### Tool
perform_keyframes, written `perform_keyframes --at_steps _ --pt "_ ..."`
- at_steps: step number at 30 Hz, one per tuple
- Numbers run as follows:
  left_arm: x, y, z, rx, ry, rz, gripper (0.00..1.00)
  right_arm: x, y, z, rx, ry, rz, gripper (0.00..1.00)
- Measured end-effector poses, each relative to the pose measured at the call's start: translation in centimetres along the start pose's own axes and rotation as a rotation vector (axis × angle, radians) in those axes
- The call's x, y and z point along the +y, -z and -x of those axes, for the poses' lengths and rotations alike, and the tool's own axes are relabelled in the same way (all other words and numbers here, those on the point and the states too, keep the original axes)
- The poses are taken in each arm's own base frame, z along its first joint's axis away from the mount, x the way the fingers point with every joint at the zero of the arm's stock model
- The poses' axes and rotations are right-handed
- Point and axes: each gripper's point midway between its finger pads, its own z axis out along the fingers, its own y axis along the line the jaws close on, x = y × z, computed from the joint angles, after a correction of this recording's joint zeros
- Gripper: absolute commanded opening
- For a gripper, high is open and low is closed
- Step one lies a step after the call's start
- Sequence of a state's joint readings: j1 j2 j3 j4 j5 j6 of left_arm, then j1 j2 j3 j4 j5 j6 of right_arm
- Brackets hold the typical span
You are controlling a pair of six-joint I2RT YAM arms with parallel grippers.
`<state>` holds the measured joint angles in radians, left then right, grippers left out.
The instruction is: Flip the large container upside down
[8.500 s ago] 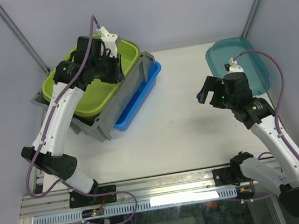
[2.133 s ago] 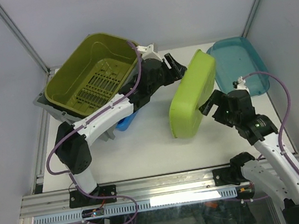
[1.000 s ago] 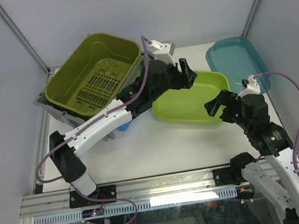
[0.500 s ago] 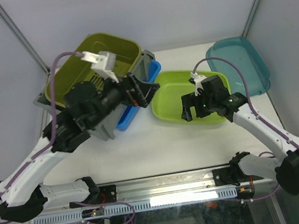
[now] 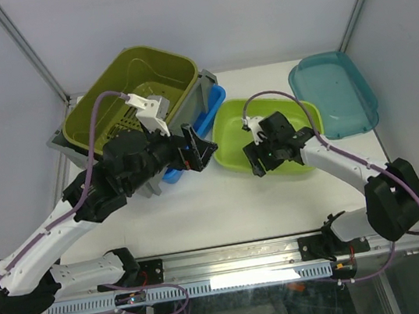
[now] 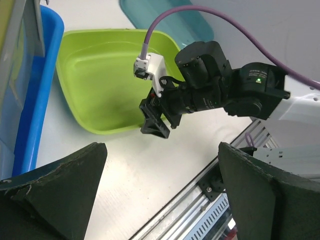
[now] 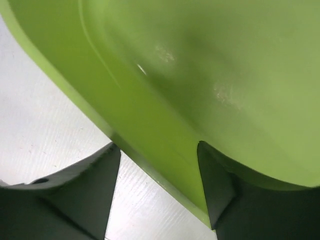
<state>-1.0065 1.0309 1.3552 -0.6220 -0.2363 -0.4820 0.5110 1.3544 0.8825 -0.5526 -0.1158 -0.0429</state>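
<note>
The large container (image 5: 201,90), a grey crate, stands upright at the back left with an olive-green slotted basket (image 5: 132,86) nested in it. My left gripper (image 5: 197,148) hovers just right of the crate, above the blue tub (image 5: 203,123). Its jaws are wide open and empty (image 6: 160,200), over bare table. My right gripper (image 5: 256,159) straddles the near-left rim of a lime-green tub (image 5: 272,124). One finger (image 7: 92,192) is outside the tub wall (image 7: 165,125), the other inside. Table shows between the outer finger and the rim.
A teal tray (image 5: 335,92) lies at the back right, against the lime-green tub. The blue tub is wedged between the grey crate and the lime-green tub. The metal rail (image 5: 240,256) runs along the near edge. Enclosure posts stand at both back corners.
The lime-green tub has come down flat on the table. My left gripper opened, let it go and drew back toward the crate. My right gripper moved onto the tub's near-left rim and narrowed.
</note>
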Motion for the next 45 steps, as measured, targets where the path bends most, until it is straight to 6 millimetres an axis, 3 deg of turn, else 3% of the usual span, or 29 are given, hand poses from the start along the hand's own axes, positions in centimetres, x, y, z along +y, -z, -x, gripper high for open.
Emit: perform_keyframes --at_steps 3,6,8,10,12,19,21,26,29,32,36,41,45 --pt "0.3 -0.5 -0.8 0.027 -0.005 0.012 0.99 0.6 0.0 0.0 -0.002 0.029 0.018 0.37" --pt "0.3 -0.5 -0.8 0.028 -0.005 0.013 0.99 1.3 0.3 0.1 -0.010 0.045 0.042 0.27" --pt "0.3 -0.5 -0.8 0.029 -0.005 0.013 0.99 1.9 0.7 0.4 -0.028 0.053 0.067 0.32" --pt "0.3 -0.6 -0.9 0.031 -0.006 0.014 0.99 2.4 1.4 0.7 -0.049 0.053 0.083 0.48" --pt "0.3 -0.7 -1.0 0.033 -0.006 0.015 0.99 2.7 1.9 1.0 -0.070 0.052 0.090 0.55" --pt "0.3 -0.9 -1.2 0.041 -0.007 0.016 0.99 2.9 1.3 0.4 -0.037 0.045 0.087 0.60" --pt "0.3 -0.9 -1.2 0.040 -0.007 0.015 0.99 3.1 0.5 -0.3 0.002 0.046 0.081 0.53" --pt "0.3 -0.9 -1.2 0.040 -0.005 0.015 0.99 3.3 -0.7 -1.5 0.065 0.066 0.042 0.03" --pt "0.3 -0.9 -1.2 0.040 -0.003 0.015 0.99 3.6 -0.5 -0.9 0.053 0.086 0.030 0.00" --pt "0.3 -0.9 -1.2 0.040 -0.003 0.015 0.99 4.2 0.8 0.5 0.030 0.053 0.034 0.00" --pt "0.2 -0.9 -1.2 0.040 -0.004 0.014 0.99 5.6 4.1 3.7 -0.069 -0.077 0.077 0.00" --pt "0.0 -0.8 -0.7 0.031 -0.002 0.005 0.99 8.4 9.5 8.8 -0.229 -0.306 0.252 0.00" --pt "-0.6 -0.4 0.5 0.003 0.003 -0.011 0.99 9.6 12.2 10.9 -0.317 -0.474 0.403 0.00"
